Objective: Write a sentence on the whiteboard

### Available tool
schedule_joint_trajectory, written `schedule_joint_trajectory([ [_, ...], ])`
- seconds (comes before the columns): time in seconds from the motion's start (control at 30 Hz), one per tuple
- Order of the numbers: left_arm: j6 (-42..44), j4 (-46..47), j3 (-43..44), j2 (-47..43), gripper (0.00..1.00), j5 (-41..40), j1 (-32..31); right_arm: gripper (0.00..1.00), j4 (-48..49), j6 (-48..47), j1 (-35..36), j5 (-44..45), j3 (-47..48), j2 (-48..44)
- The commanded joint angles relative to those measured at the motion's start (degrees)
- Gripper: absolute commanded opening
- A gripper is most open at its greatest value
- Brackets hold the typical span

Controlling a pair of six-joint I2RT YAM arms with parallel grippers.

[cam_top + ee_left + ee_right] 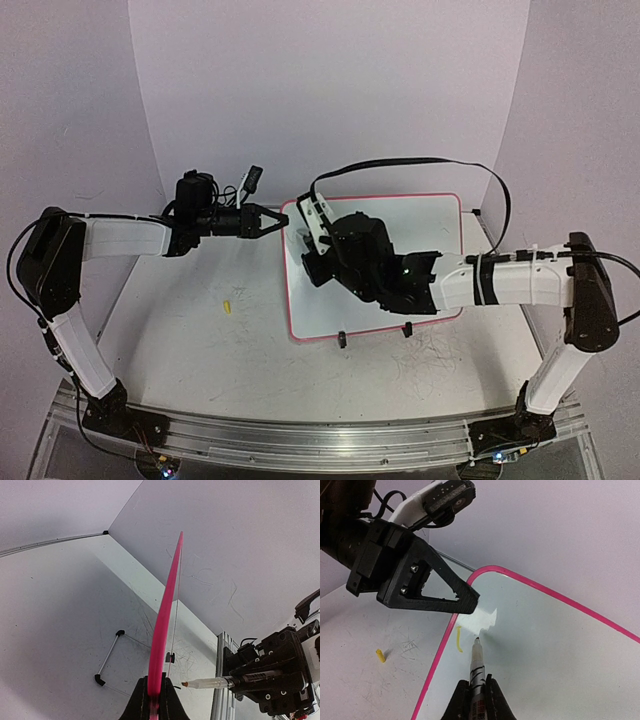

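Count: 2 arms, 2 grippers, 1 whiteboard [425, 232], 2 black clip feet [342, 340] on its near edge, 1 marker [477, 666], 1 small yellow bit [228, 305] (prob. a cap) and 1 thin rod w/ black ends [107, 658].

The whiteboard, pink-rimmed w/ rounded corners, sits on the table [190, 350] at centre-right, between the arms. Whether it lies flat or has its left edge raised can't be told.

Left gripper [155, 684] comes in from the left at the board's far-left corner. Its jaws are pinched narrow onto the pink rim, seen edge-on in the left wrist view.

Right gripper [476, 682] reaches across the board from the right and grips the marker by its barrel, w/ the jaws closed tight on it. The marker points away from the wrist. Its tip hovers just off the white surface just inside the left rim, close under the left gripper's fingers.

The sentence [459, 639] is only 1 short yellow stroke so far, no readable letters. It lies just left of the marker tip, between tip and rim, ahead of the right gripper and near the left one.

The yellow bit lies on the table left of the board, well apart from both grippers.
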Motion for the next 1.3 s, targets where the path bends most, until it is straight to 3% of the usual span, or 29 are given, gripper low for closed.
schedule_joint_trajectory([
  [0.0,0.0,0.5,-0.2,-0.5,0.03,0.3,-1.1,0.0,1.3,0.9,-0.8,-0.7,3.5,1.6],
  [1.27,-0.2,0.5,0.1,-0.2,0.03,0.8,-1.1,0.0,-0.8,3.9,-0.1,-1.6,1.5,2.8],
])
